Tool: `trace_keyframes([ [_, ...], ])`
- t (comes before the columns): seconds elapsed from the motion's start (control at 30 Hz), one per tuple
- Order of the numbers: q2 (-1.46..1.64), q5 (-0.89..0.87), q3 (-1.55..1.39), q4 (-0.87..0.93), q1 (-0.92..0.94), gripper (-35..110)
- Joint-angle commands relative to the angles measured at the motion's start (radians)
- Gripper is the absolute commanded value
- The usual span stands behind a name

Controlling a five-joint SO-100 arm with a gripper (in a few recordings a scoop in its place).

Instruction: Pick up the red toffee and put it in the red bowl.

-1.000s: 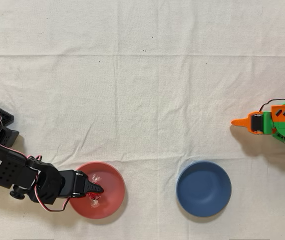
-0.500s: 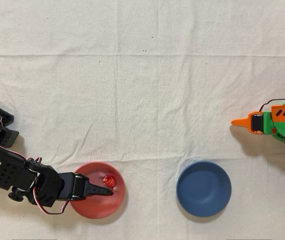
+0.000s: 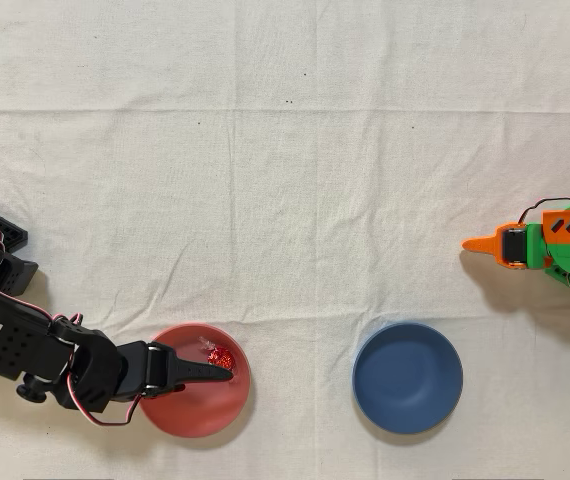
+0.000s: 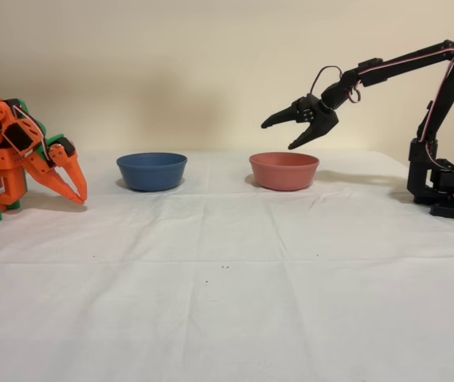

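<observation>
The red toffee (image 3: 221,356) lies loose inside the red bowl (image 3: 201,422), near its upper edge in the overhead view. My black arm's gripper (image 3: 221,373) reaches over the bowl from the left, just beside the toffee in that view. From the side, the gripper (image 4: 277,136) hangs open a little above the red bowl (image 4: 283,173), its fingers spread and holding nothing. In that view the bowl's wall hides the toffee.
A blue bowl (image 3: 407,377) of the same size stands to the right of the red one in the overhead view, and to its left (image 4: 151,171) in the fixed view. The idle orange arm (image 3: 550,245) rests at the far side of the white cloth.
The gripper has opened and let go of the toffee, which now rests in the red bowl. The fingertips have shifted slightly further over the bowl.
</observation>
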State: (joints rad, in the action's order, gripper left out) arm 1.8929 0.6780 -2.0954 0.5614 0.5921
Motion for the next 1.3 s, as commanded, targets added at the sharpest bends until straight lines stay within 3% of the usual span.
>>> trace_keyframes([
  [0.0, 0.124, -0.061, 0.089, 0.037, 0.015, 35],
  [0.57, 0.509, -0.345, -0.009, 0.196, -0.261, 1],
  [0.93, 0.864, -0.446, -0.313, 0.192, -0.454, 0],
  [1.27, 1.104, -0.497, -0.586, 0.075, -0.471, 0],
])
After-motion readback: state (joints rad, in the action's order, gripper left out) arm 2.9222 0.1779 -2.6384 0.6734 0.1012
